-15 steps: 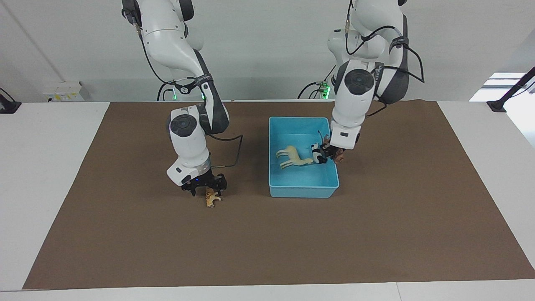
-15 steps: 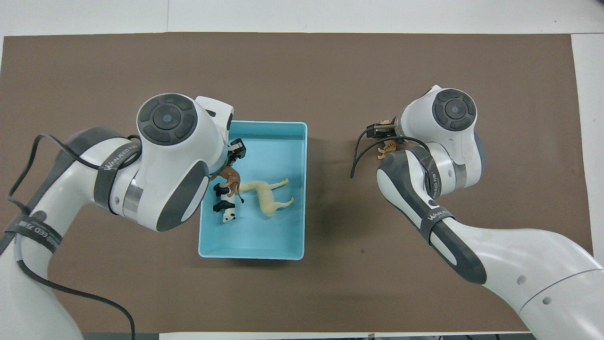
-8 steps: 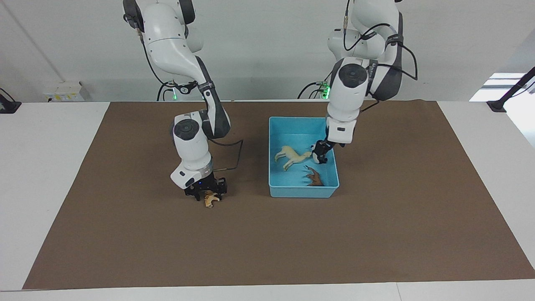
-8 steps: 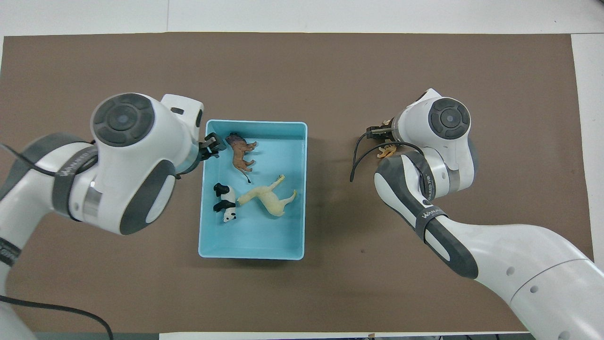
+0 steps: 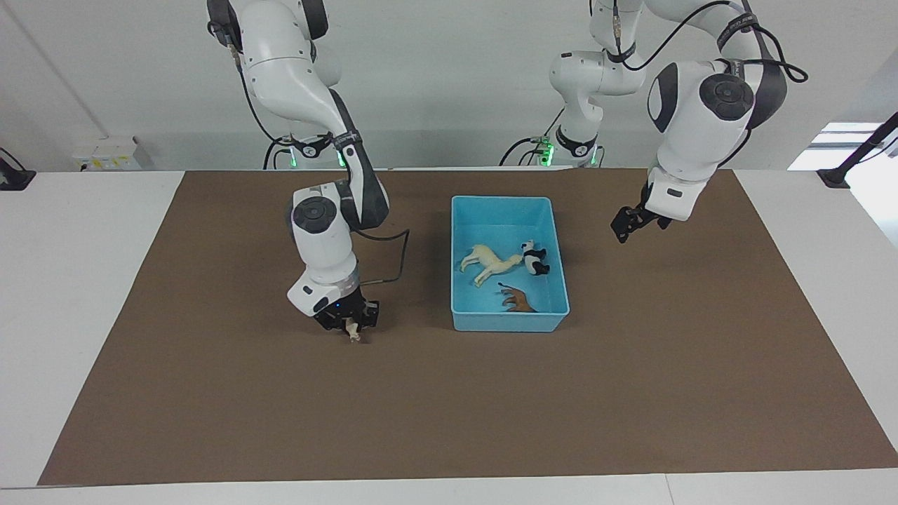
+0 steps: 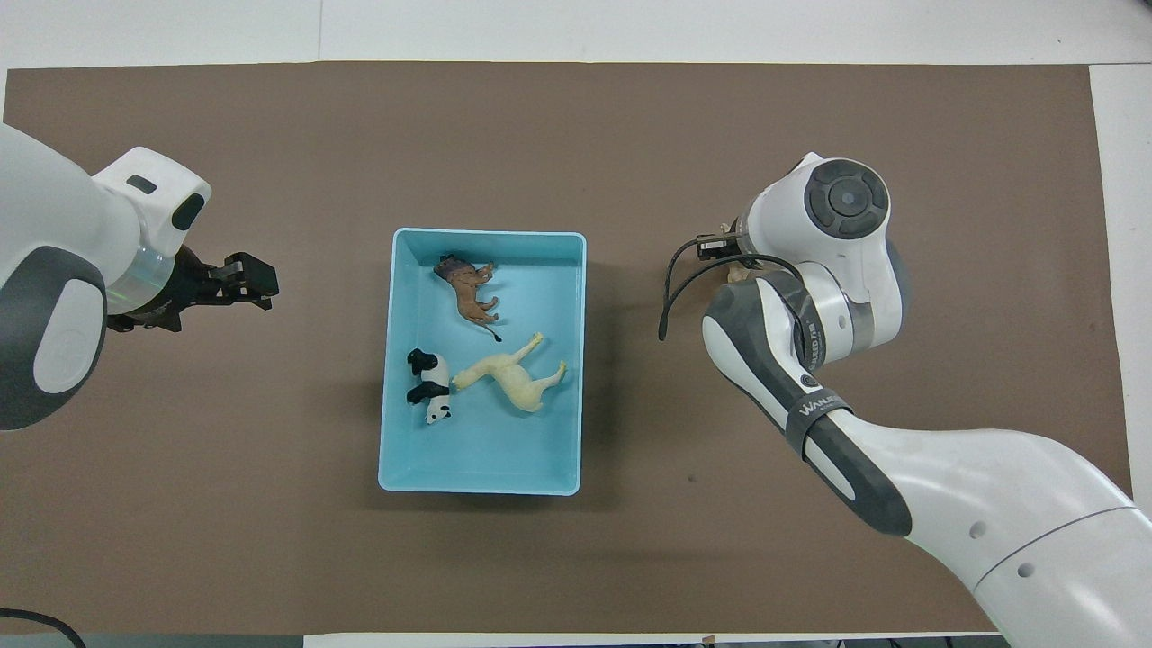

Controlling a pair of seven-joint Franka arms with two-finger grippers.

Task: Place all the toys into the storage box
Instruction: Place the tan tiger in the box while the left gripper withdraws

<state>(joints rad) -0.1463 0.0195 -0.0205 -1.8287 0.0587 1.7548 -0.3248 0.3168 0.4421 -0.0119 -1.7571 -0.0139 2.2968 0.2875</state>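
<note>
Tabletop (image 5: 210,393): brown mat, carrying the storage box (image 5: 464,231).

Storage box: long axis running away from the robots. We count three toys lying inside: cream llama (image 5: 487,262), brown animal (image 5: 518,300), panda (image 5: 535,258).

Right gripper (image 5: 349,324): beside the box, toward the right arm's end, closed around the spotted cat (image 5: 353,330), which hangs downward. We judge the next step a lift and carry over the box.

Left gripper (image 5: 626,224): waits beside the box, holding nothing; fingers' spread unclear.
</note>
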